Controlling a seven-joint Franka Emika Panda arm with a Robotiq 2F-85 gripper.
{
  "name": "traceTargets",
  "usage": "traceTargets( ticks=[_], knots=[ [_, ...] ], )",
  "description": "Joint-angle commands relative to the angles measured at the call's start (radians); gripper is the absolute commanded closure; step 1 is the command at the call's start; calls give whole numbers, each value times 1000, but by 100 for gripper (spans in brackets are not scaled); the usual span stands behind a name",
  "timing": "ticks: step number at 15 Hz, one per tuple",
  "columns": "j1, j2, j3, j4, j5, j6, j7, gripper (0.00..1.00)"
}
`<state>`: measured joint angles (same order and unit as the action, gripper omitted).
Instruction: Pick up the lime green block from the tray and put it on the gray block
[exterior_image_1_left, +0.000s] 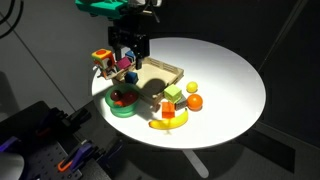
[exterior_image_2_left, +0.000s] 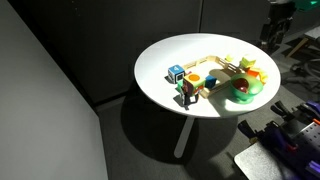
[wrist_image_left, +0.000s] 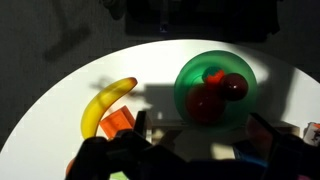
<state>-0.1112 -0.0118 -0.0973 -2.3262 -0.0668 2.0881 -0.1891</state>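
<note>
The light-wood tray (exterior_image_1_left: 162, 70) lies on the round white table and also shows in an exterior view (exterior_image_2_left: 226, 70). A lime green block (exterior_image_1_left: 172, 96) sits at the tray's near rim; I cannot tell if it is inside or just beside it. A small dark gray block (exterior_image_2_left: 186, 96) stands near the table edge among other toy blocks. My gripper (exterior_image_1_left: 130, 55) hangs above the tray's corner next to the green bowl. In the wrist view my gripper (wrist_image_left: 200, 150) is open and empty, its dark fingers over the shadowed tray.
A green bowl (wrist_image_left: 215, 88) with red fruit sits beside the tray. A banana (wrist_image_left: 105, 105) and an orange block (wrist_image_left: 118, 122) lie near it. An orange fruit (exterior_image_1_left: 195, 101) and colored blocks (exterior_image_1_left: 102, 60) stand around the tray.
</note>
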Motion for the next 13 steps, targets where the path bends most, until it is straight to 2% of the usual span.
traceTargets(
  ticks=[1, 6, 7, 13],
  knots=[
    [10, -141, -1, -117, 41, 56, -3, 0],
    [24, -229, -6, -185, 95, 118, -3, 0],
    [21, -177, -5, -144, 73, 89, 1, 0],
    [21, -176, -5, -151, 75, 91, 1, 0]
  ],
)
